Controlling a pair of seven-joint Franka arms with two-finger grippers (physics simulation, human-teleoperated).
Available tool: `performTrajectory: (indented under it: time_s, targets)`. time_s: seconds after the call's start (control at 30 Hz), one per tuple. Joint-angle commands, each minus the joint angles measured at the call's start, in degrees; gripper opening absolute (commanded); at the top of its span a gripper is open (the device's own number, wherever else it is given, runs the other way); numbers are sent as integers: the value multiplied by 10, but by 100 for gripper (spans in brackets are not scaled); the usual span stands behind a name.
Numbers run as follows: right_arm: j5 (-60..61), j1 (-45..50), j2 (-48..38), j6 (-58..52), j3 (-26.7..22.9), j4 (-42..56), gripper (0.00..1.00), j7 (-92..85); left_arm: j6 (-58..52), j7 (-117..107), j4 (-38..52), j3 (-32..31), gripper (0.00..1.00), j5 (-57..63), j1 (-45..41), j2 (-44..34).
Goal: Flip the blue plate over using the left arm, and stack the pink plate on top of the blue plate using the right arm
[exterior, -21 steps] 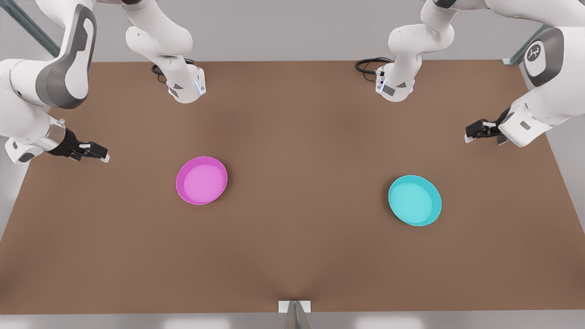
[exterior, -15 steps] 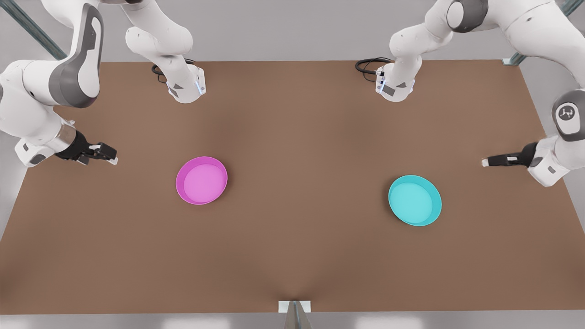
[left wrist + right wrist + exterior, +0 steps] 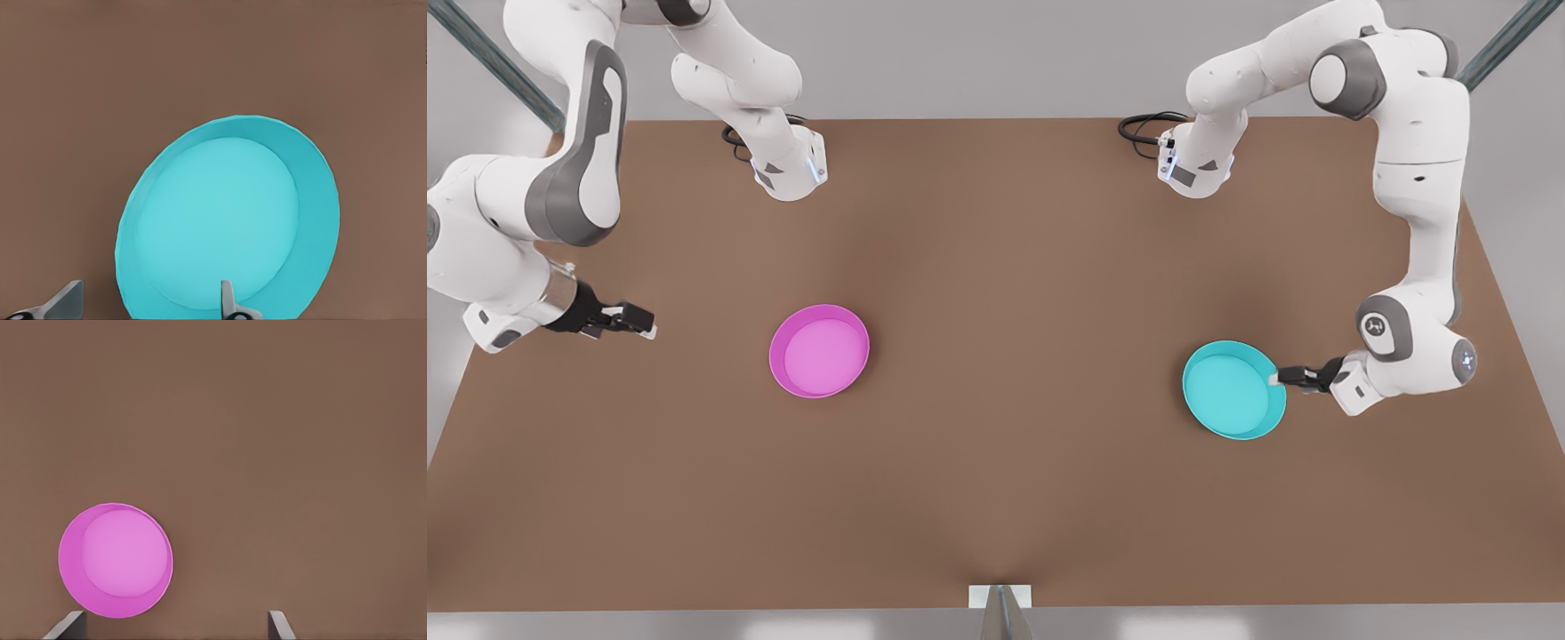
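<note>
Your left gripper (image 3: 1282,377) sits low at the rim of the blue plate (image 3: 1232,389), on the side toward the front view's right. In the left wrist view its fingers (image 3: 229,303) stand apart, one over the plate's inside close to the rim, the other out over the bare table (image 3: 67,100), so the rim lies between them. The plate rests open side up, flat on the table, and its body stretches straight ahead of the fingertips. That is the relation your coming move turns on: the rim is between the fingers but, as far as you can see, not yet pinched, so you would likely close on that near edge before lifting and turning the plate over. Whether either finger already touches the rim cannot be told.

Your right gripper (image 3: 630,318) waits well apart from the pink plate (image 3: 819,350), off to the front view's left of it. Its fingers (image 3: 279,625) are spread in the right wrist view, with the pink plate (image 3: 115,560) ahead of them and off toward one finger, not centred between. That plate also lies open side up. For the blue plate, the left arm is far the nearer.
</note>
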Motion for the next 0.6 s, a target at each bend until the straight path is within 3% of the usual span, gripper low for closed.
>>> performTrajectory:
  time_s: [0.0,0.27,0.4,0.47,0.57]
  targets:
    - [1,8,19,3,0,-8,100,-6,104,183,0,-2,100,-15,-1,9]
    - [68,128,81,52,8,-8,100,55,97,183,0,-1,100,-16,-1,42]
    - [70,181,75,213,8,-126,100,122,90,183,-1,-1,100,-16,-2,47]
    - [70,179,63,329,9,-215,100,110,82,182,0,1,89,-16,-2,45]
    - [70,136,15,328,9,-257,100,70,82,180,0,1,56,-16,-3,46]
